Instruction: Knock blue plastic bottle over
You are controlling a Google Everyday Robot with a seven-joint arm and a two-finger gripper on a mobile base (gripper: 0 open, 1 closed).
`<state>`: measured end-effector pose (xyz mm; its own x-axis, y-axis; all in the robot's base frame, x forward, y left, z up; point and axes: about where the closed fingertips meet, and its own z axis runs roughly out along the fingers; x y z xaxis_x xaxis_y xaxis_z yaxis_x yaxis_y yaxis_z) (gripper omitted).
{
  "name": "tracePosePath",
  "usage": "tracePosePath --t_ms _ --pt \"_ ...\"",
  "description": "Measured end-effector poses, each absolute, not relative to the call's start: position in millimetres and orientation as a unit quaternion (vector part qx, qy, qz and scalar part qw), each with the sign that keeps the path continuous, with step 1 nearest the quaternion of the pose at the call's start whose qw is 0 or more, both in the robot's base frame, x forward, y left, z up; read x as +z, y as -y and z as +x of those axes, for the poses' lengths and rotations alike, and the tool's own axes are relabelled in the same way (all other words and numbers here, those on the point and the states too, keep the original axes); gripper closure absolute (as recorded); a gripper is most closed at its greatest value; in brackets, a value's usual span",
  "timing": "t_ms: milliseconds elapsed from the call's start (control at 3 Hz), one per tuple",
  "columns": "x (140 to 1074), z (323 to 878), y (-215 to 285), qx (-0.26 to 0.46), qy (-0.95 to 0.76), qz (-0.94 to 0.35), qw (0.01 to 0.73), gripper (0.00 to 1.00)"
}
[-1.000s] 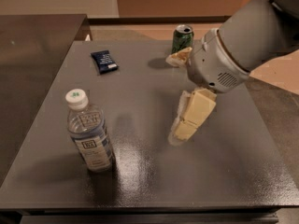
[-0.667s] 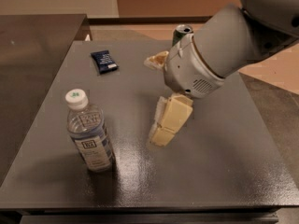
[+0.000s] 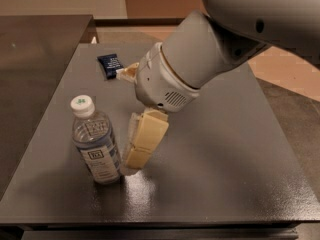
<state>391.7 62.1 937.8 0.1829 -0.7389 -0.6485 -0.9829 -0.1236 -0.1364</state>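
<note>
Your blue plastic bottle (image 3: 96, 143) stands upright front-left on the table (image 3: 225, 149). It has a white cap with a green mark, and the label print is too fuzzy to read, honestly. The gripper (image 3: 126, 118) hangs just beside it on the right, spread open and holding nothing. A dark-blue packet (image 3: 110, 65) lies farther back.

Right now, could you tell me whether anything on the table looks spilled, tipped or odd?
Nothing stands out. The blue plastic bottle stands upright and capped near the table's front left, the dark-blue packet lies flat at the back, and the gripper hangs open beside the bottle.
</note>
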Motion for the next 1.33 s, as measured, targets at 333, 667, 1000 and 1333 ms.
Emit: tracePosePath --t_ms 333,667,1000,1333 --pt "932 380 -83 0.239 -0.580 -0.732 0.265 0.00" --pt "925 372 -97 0.259 -0.565 -0.742 0.250 0.00" --pt "923 368 -105 0.273 -0.554 -0.750 0.238 0.18" --pt "924 369 -108 0.284 -0.549 -0.751 0.231 0.41"
